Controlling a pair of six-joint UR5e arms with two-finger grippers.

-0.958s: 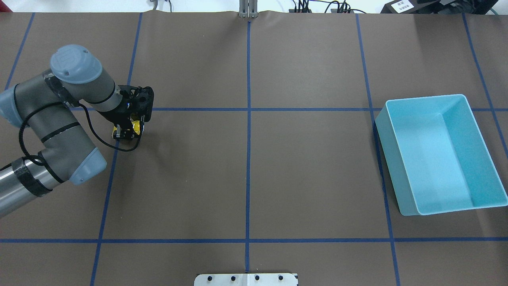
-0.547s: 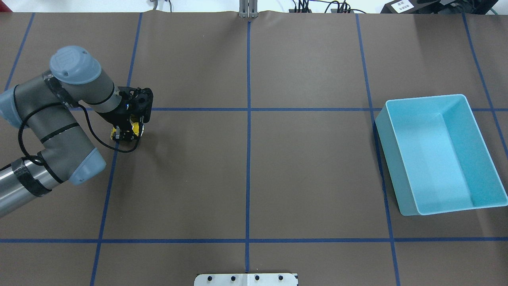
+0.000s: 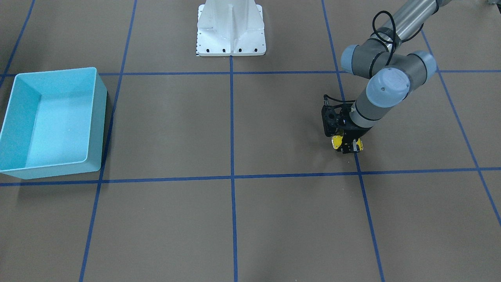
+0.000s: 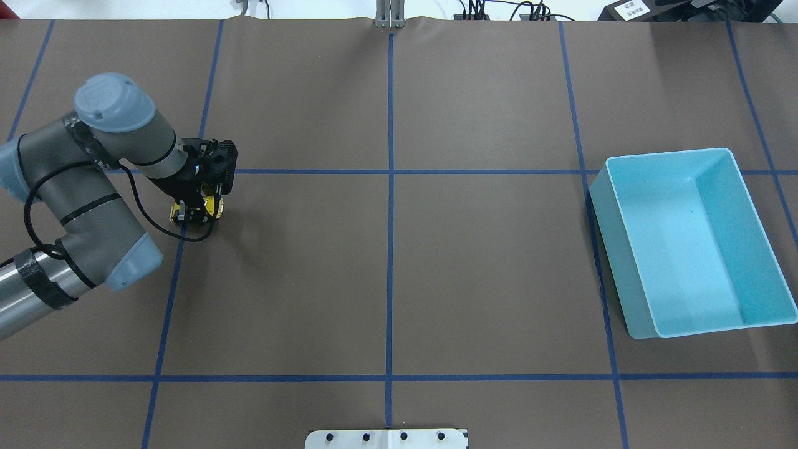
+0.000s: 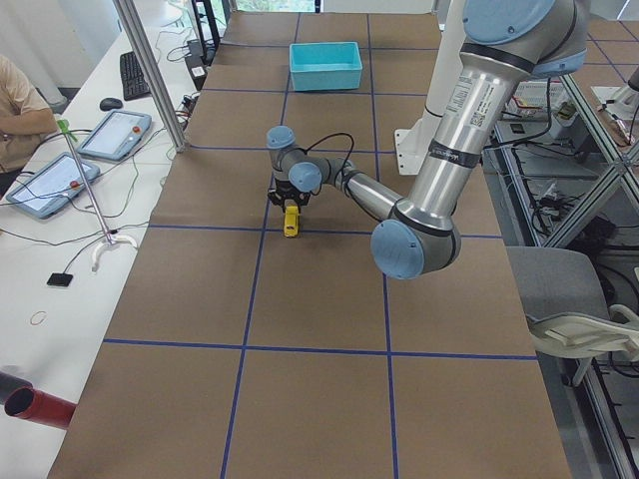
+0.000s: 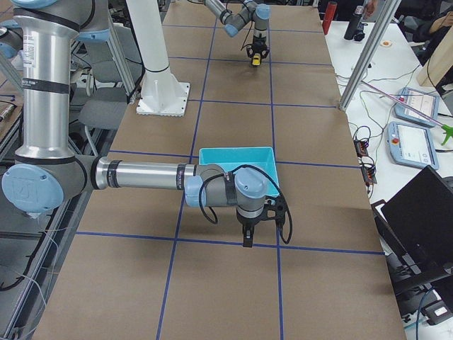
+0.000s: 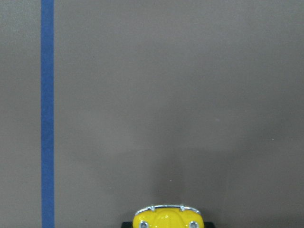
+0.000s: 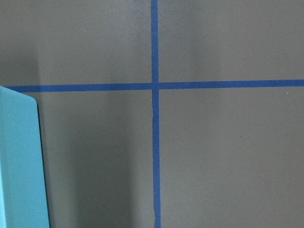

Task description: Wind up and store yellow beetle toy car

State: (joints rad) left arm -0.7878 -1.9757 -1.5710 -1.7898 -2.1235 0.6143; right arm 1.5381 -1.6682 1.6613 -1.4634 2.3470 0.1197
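Note:
The yellow beetle toy car (image 4: 212, 205) sits on the brown table at the left, by a blue tape line. My left gripper (image 4: 193, 213) reaches down over it, its fingers shut on the car's sides. The car also shows in the front-facing view (image 3: 336, 141) and the left view (image 5: 291, 220), and its nose shows at the bottom of the left wrist view (image 7: 166, 218). My right gripper (image 6: 247, 239) hangs over the table in front of the turquoise bin (image 6: 237, 151); I cannot tell whether it is open or shut.
The turquoise bin (image 4: 608, 262) stands at the far right of the table with nothing in it; its corner shows in the right wrist view (image 8: 19, 166). Blue tape lines cross the brown table. The white robot base (image 3: 231, 27) stands at the table's edge.
My left gripper and the yellow car have shifted slightly to the left along the table. The bin has not moved.

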